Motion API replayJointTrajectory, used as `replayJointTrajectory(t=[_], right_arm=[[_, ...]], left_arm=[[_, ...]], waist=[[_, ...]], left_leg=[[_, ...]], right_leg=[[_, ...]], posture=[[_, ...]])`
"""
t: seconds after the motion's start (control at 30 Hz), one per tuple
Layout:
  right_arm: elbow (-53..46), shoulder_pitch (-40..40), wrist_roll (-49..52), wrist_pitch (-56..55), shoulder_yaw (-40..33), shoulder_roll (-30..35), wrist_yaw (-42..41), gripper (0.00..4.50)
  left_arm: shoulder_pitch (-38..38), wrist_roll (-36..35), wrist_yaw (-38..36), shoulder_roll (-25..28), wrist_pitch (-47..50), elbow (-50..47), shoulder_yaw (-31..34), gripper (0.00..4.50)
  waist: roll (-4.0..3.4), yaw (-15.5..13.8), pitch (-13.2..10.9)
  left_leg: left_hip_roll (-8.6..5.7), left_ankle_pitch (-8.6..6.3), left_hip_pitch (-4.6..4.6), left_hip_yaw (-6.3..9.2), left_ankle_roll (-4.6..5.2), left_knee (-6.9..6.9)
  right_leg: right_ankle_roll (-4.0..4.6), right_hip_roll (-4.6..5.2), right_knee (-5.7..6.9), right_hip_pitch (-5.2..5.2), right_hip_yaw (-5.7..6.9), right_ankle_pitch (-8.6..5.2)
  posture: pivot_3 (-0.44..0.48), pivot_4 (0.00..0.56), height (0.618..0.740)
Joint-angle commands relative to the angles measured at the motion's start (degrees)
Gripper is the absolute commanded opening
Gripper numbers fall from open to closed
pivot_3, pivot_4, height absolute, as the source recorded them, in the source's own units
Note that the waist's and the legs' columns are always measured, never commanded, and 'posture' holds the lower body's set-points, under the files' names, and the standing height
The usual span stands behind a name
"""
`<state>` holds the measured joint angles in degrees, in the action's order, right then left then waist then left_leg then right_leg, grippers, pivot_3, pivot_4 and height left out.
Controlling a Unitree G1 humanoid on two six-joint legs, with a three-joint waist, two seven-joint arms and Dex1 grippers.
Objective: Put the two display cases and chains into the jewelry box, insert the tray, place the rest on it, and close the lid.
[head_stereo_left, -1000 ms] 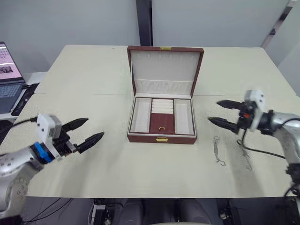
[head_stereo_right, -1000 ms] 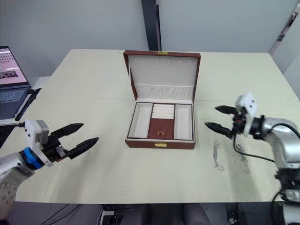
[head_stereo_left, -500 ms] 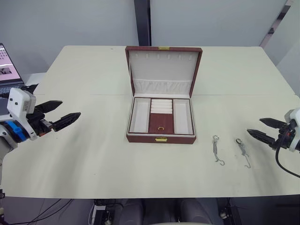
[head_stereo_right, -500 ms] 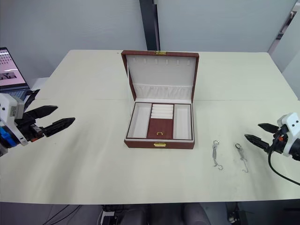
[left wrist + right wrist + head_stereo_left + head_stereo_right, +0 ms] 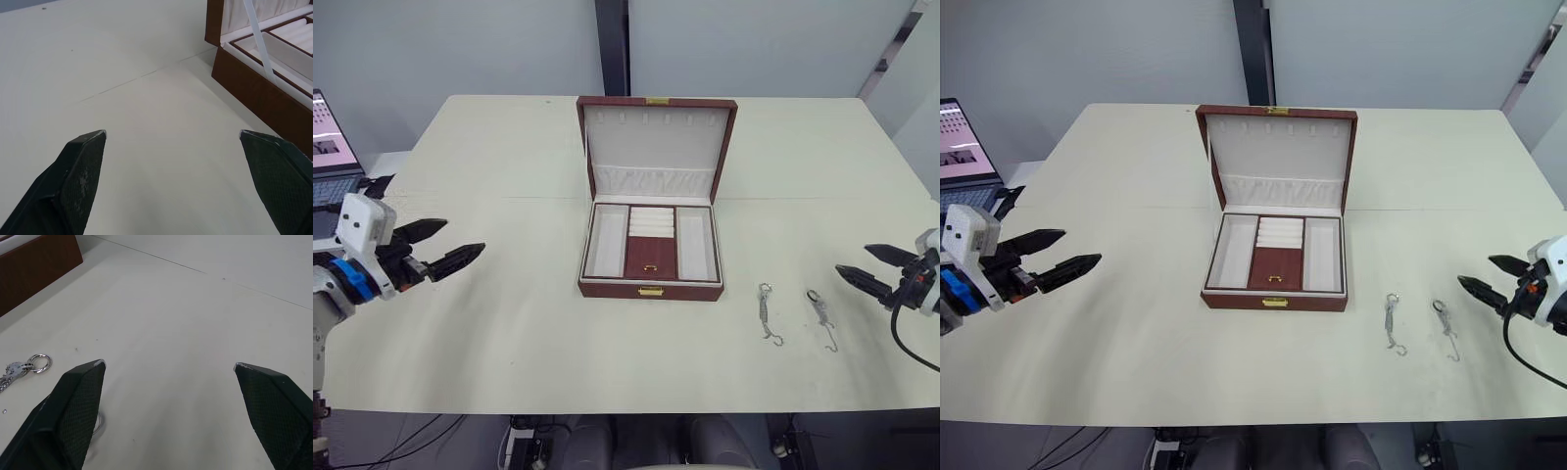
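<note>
Reddish-brown rectangular jewelry box (image 5: pixel 651 255) sits mid-desk with its hinged cream-lined lid (image 5: pixel 656 147) standing upright. The shallow reddish-brown tray (image 5: pixel 651 255), with cream side cells and a red centre cell, is seated inside the box. Two straight silver chains (image 5: pixel 769 313) (image 5: pixel 821 318), ring at one end and hook at the other, lie side by side on the pale cream desk (image 5: pixel 509 333), just right of the box. My left pincer (image 5: pixel 445 248) hovers open over the desk's left edge, holding nothing. My right pincer (image 5: pixel 869 269) hovers open and empty beyond the chains, near the right edge. A laptop (image 5: pixel 328 166) sits off to the left.
</note>
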<state>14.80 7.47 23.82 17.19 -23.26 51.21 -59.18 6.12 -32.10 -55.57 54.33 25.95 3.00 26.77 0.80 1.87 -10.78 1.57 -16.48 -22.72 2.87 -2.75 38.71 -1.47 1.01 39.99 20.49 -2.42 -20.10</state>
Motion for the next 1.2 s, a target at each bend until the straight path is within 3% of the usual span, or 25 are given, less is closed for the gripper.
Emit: replayJointTrajectory(t=[0.03, 0.43, 0.6, 0.9, 1.2], right_arm=[[-3.5, -0.4, 1.6, -0.2, -2.4, -1.1, 2.1, 4.46], [-28.2, -14.2, 7.2, 6.2, -5.4, -10.5, 12.0, 4.46], [-37.2, -21.8, 5.3, 5.8, -2.7, -17.0, 18.4, 4.46], [-33.5, -23.6, -4.4, -0.4, 1.8, -24.5, 28.5, 4.46], [-29.6, -25.7, -8.0, -0.8, 3.5, -25.3, 31.0, 4.46]], left_arm=[[-0.8, -0.3, 0.1, -0.4, -0.2, -3.7, 0.9, 4.50], [-7.2, -4.4, -2.2, -5.5, 2.3, -22.5, -7.0, 4.50], [-6.7, -5.2, -3.5, -6.5, 2.8, -27.8, -12.9, 4.50], [-8.6, -2.6, -5.8, -7.0, 0.3, -33.1, -22.1, 4.50], [-9.3, -0.7, -7.3, -8.2, -3.2, -30.2, -23.7, 4.50]], waist=[[0.00, 0.0, 0.0], [0.00, -0.2, 0.0], [-0.03, -0.2, 0.0], [-0.09, -0.1, 0.1], [-0.10, -0.1, 0.1]], left_leg=[[-0.01, 0.00, 0.00, 0.00, 0.00, 0.00], [-0.02, 0.00, -0.03, 0.04, -0.01, 0.01], [-0.01, 0.00, 0.01, 0.06, -0.01, 0.00], [-0.02, 0.00, 0.20, 0.00, -0.01, -0.02], [-0.03, 0.00, 0.22, 0.01, -0.01, -0.02]], right_leg=[[0.00, 0.01, 0.00, 0.00, 0.00, 0.00], [0.00, 0.02, -0.01, -0.05, 0.00, 0.00], [-0.01, 0.00, 0.00, -0.09, 0.00, 0.00], [-0.01, -0.05, -0.01, -0.21, -0.07, 0.00], [-0.01, -0.05, -0.02, -0.25, -0.06, -0.01]], posture=[[0.000, 0.150, 0.740], [0.000, 0.150, 0.740], [0.000, 0.150, 0.740], [0.000, 0.150, 0.740], [0.000, 0.150, 0.740]])
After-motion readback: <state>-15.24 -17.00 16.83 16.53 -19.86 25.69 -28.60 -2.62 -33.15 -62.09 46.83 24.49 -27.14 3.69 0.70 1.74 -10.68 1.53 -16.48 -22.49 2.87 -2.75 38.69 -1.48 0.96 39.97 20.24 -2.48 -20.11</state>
